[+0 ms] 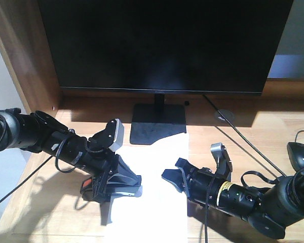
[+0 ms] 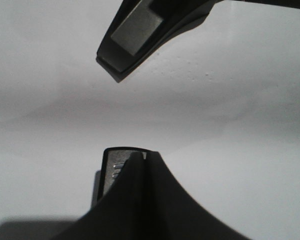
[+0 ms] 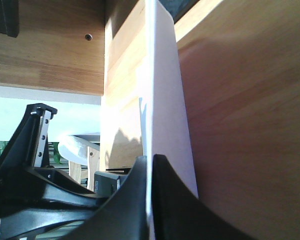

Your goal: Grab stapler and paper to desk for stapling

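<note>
Front-facing view: paper flat on desk before monitor stand | left gripper over paper's left edge, pressing on stapler | right gripper at paper's right edge, fingers spread, holding nothing | mouse far right

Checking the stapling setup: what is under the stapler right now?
The stapler, pressed from above by the left pincer, sits at the left edge of the paper, which lies on the desk. The arm hides whether paper is between its halves.
</note>
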You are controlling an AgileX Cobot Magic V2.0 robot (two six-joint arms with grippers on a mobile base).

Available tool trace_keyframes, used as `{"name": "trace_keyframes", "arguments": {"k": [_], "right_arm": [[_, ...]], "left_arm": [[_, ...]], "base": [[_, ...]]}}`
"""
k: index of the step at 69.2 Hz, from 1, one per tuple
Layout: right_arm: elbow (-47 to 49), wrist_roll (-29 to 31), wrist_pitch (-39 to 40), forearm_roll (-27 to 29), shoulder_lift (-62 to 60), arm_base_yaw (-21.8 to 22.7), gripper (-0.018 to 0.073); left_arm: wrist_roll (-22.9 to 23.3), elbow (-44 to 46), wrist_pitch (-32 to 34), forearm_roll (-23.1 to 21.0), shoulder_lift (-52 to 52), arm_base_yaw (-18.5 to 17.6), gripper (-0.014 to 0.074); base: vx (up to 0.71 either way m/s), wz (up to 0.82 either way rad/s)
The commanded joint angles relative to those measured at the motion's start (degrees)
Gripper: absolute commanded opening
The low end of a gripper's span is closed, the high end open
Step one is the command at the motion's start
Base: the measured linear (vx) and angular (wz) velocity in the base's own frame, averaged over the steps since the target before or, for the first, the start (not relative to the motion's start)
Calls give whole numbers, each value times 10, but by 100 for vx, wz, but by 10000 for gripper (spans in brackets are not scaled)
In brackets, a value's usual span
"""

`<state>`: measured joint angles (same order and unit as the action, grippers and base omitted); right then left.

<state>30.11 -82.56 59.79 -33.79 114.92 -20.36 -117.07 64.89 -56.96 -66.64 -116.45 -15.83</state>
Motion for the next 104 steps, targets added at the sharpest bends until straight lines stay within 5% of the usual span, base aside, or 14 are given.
{"name": "trace_keyframes", "arguments": {"k": [1, 26, 55, 66, 89, 104], "right_arm": [[8, 10, 42, 1, -22, 0, -1], [8, 10, 43, 1, -22, 0, -1], [8, 26, 42, -17, -22, 0, 30], [8, 26, 42, -25, -22, 0, 137], [8, 58, 42, -38, -23, 0, 573], [8, 74, 22, -41, -26, 1, 590]], "left_arm": [[-1, 2, 27, 34, 9, -3, -7], [4, 2, 26, 24, 18, -3, -7], [9, 2, 30, -4, 161, -2, -7], [9, 2, 37, -6, 204, -2, -7], [26, 2, 37, -6, 255, -2, -7], [42, 2, 32, 1, 275, -2, -7]], "base": [[0, 0], [0, 0], [0, 0], [0, 0], [0, 0], [0, 0]]}}
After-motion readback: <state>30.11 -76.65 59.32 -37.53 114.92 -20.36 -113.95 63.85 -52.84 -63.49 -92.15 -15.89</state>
